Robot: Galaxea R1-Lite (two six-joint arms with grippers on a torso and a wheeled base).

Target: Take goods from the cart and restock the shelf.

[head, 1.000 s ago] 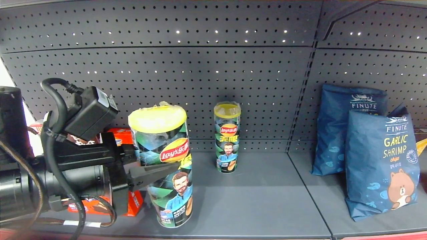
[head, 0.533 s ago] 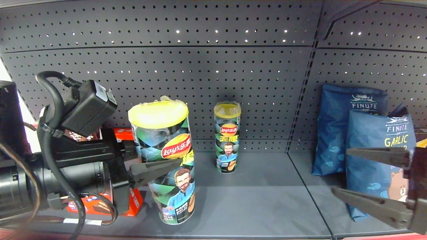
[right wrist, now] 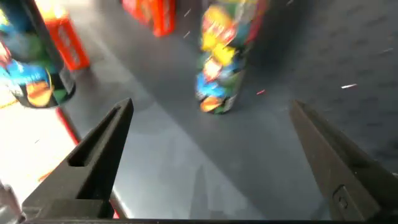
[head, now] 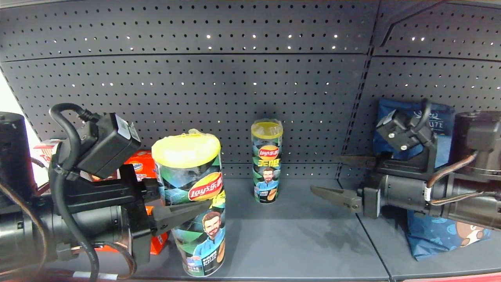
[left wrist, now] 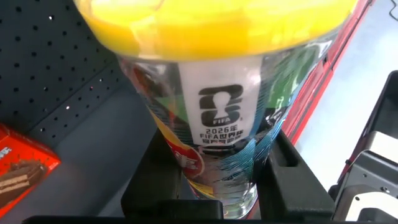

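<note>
Right gripper (head: 325, 174) swung in, open, far can (head: 267, 161) ahead; left gripper (head: 182, 199) clenches near can (head: 188, 168), which could topple off shelf (head: 305, 243) edge once freed

Orange boxes (head: 141, 166) mostly hidden behind left arm (head: 90, 213), blue bags (head: 430, 237) behind right arm (head: 415, 194); far can (right wrist: 221, 68) blurred in right wrist view, near can (left wrist: 227, 124) top cropped

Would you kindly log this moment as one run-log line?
left gripper: shut on front chip can, upright over shelf | right gripper: open, empty, near rear chip can
</note>
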